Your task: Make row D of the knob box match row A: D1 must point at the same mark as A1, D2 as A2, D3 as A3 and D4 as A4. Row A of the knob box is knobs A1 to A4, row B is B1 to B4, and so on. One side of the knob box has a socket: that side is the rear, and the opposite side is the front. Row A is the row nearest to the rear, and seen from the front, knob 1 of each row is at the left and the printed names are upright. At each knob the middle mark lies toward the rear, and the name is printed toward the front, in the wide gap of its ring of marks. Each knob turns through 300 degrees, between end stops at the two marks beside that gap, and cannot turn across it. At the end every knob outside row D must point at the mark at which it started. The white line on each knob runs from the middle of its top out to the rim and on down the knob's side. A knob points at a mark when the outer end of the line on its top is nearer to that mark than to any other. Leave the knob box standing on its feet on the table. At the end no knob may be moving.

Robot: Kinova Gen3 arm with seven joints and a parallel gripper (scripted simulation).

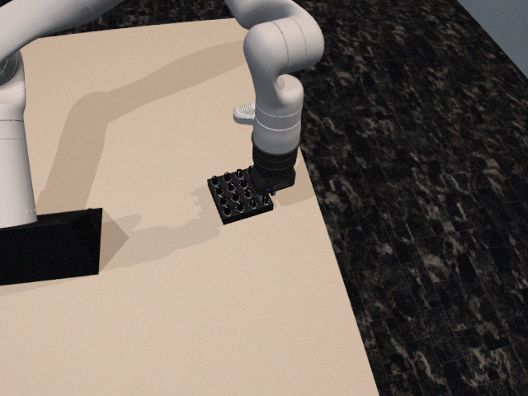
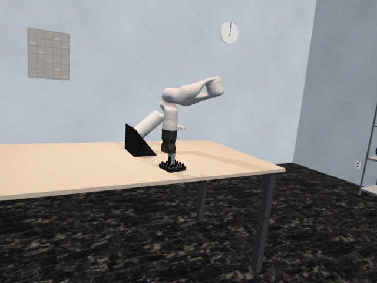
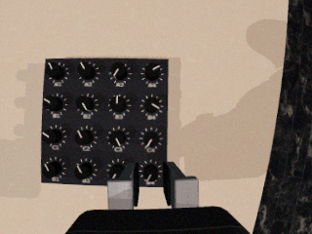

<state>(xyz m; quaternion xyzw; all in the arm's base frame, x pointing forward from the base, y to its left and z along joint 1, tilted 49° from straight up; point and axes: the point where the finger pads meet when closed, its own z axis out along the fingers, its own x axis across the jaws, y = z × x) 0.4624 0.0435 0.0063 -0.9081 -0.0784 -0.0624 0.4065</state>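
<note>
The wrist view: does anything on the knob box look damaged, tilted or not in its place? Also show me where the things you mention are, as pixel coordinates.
Nothing stands out. The knob box [image 1: 216,203] [image 2: 165,168] [image 3: 104,121] sits flat, its visible knobs in tidy rows; the hand [image 3: 150,176] partly hides D3.

Pale blue walls [image 2: 121,61] meet at a corner on the right; a round white clock [image 2: 225,33] hangs high on one wall, and a gray gridded panel [image 2: 49,61] (a calendar, by its look) hangs farther left; a white outlet [image 2: 357,164] sits low beside a shelf unit [image 2: 367,157]; the floor [image 1: 426,256] [image 2: 121,231] [image 3: 297,146] is dark and mottled; the pale wooden table [image 1: 213,319] [image 2: 76,170] [image 3: 146,24] stands on dark gray legs [image 2: 264,222], soft shadows lying across its top.
</note>
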